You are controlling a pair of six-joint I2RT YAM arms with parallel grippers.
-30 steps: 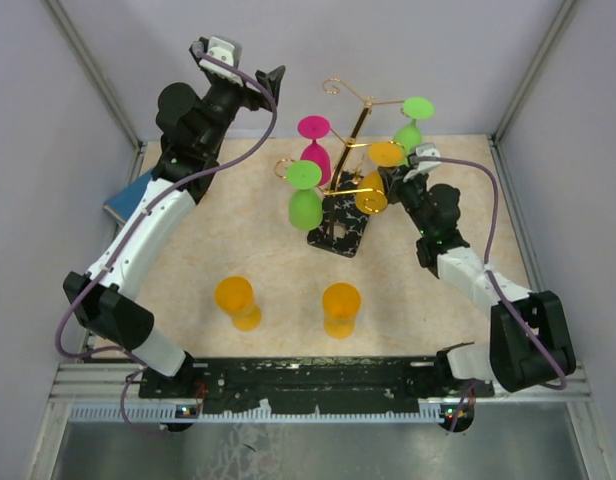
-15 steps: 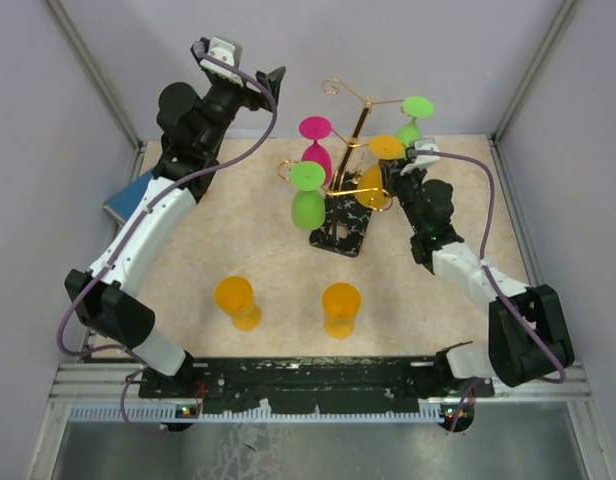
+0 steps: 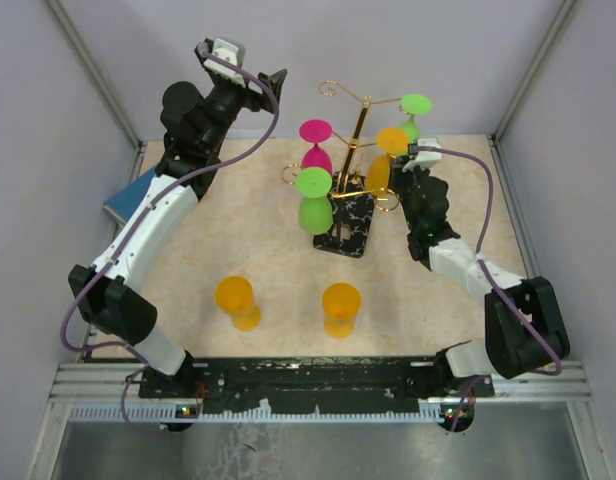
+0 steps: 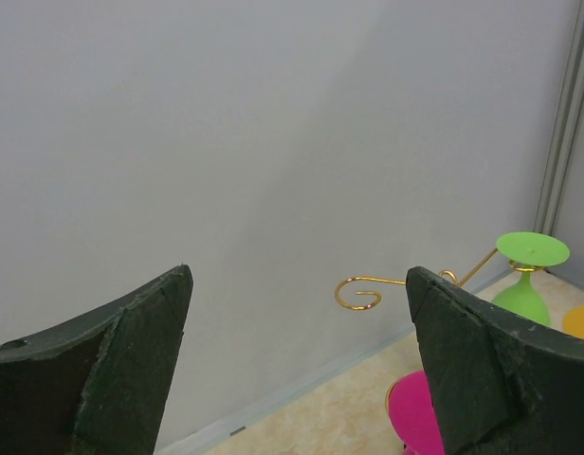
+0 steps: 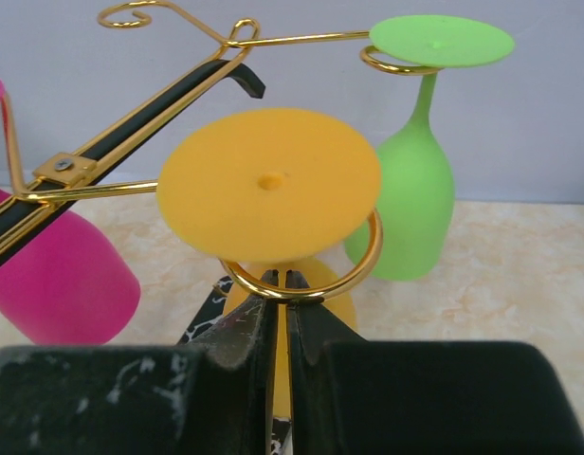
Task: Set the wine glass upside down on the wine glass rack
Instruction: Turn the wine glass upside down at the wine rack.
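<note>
An orange wine glass (image 5: 268, 185) is upside down, its flat foot on top and its bowl (image 3: 378, 175) below. My right gripper (image 5: 280, 277) is shut on its thin stem, just under the foot. A gold ring (image 5: 368, 261) of the wine glass rack (image 3: 356, 125) curls around that stem, close under the foot. The rack stands on a black marbled base (image 3: 346, 228). My left gripper (image 4: 297, 275) is open and empty, held high by the back wall at the top left (image 3: 268, 85) of the overhead view.
Hanging upside down on the rack are a green glass (image 3: 313, 205), a pink glass (image 3: 315, 135) and a second green glass (image 3: 415, 105). Two orange glasses (image 3: 236, 300) (image 3: 340, 305) stand on the table in front. A blue object (image 3: 128, 195) lies at the left edge.
My right gripper has carried the orange glass a little back and to the right. The rack and its hanging glasses have shifted slightly. The left arm has barely moved.
</note>
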